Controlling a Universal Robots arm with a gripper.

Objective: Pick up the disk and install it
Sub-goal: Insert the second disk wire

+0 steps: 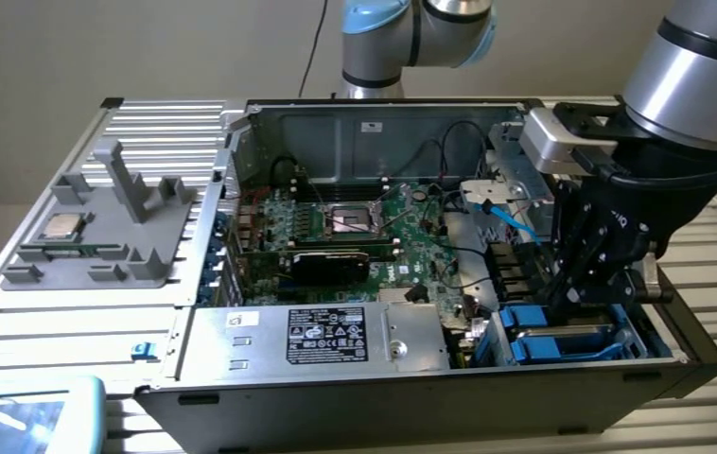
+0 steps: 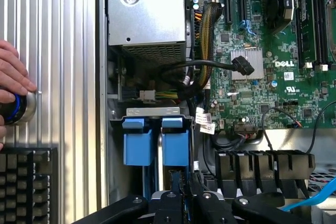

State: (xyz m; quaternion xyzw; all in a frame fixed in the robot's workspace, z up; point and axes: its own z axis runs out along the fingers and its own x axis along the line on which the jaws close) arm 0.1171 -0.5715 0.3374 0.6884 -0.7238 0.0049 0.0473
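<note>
Exterior view: your gripper (image 1: 582, 301) reaches down into the open computer case (image 1: 333, 118), at the drive bay in the corner on the exterior view's right, nearest the camera. It is nearly closed, though its black linkages hide the tips. Directly under it sits the disk (image 1: 558, 340) in its blue frame, low in the bay and edge-on. To the exterior view's left of the bay lies the silver power supply (image 1: 321, 333) with a black label, and behind that the green motherboard (image 1: 391, 241). Outside the case, on the table (image 1: 30, 317), a grey fixture (image 1: 106, 227) carries a small processor chip (image 1: 61, 225). Wrist view: two blue frames (image 2: 157, 142) stand side by side just ahead of the gripper linkages. A person's hand (image 2: 11, 74) rests on a round knob (image 2: 18, 107) above a keyboard (image 2: 26, 184).
</note>
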